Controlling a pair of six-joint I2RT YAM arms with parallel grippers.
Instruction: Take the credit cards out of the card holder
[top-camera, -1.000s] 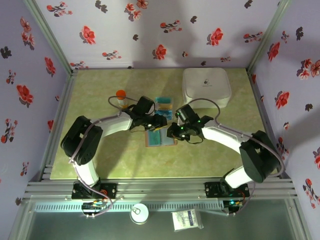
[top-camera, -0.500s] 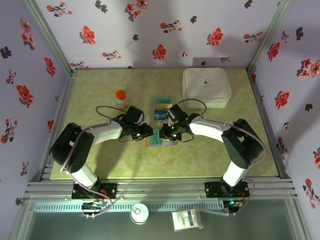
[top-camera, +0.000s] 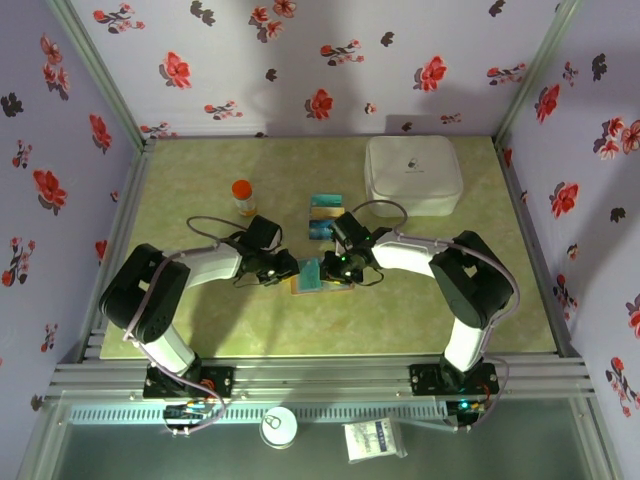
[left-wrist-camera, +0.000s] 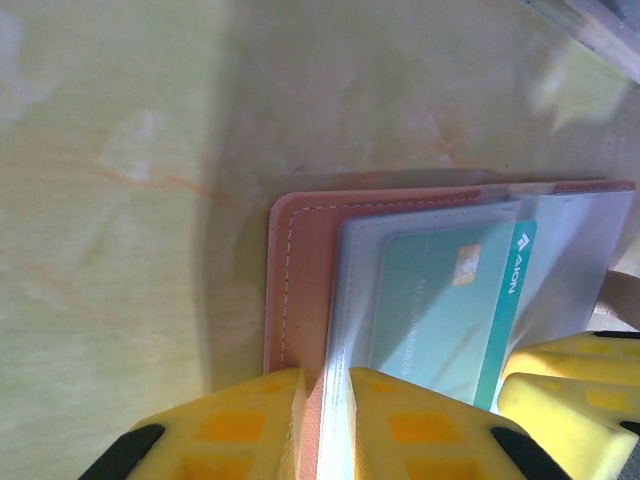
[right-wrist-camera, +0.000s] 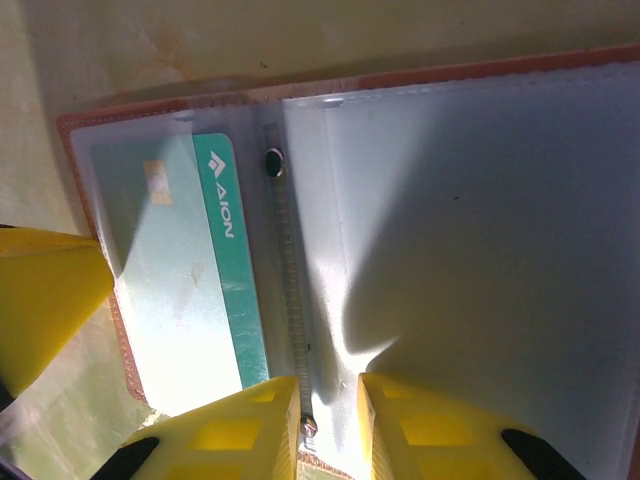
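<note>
**Held at edge and seam**

The left gripper (left-wrist-camera: 325, 400) is nearly closed on the edge of the holder (left-wrist-camera: 300, 280). The right gripper (right-wrist-camera: 330, 420) pinches its centre seam. A teal card (right-wrist-camera: 190, 290) sits in the sleeve (right-wrist-camera: 450, 250). The holder lies open mid-table (top-camera: 200, 180), with three cards (top-camera: 325, 205) just beyond.

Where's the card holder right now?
Top view: the card holder sits open at the centre of the table, between the left gripper and right gripper, just on the near side of three loose cards.
</note>
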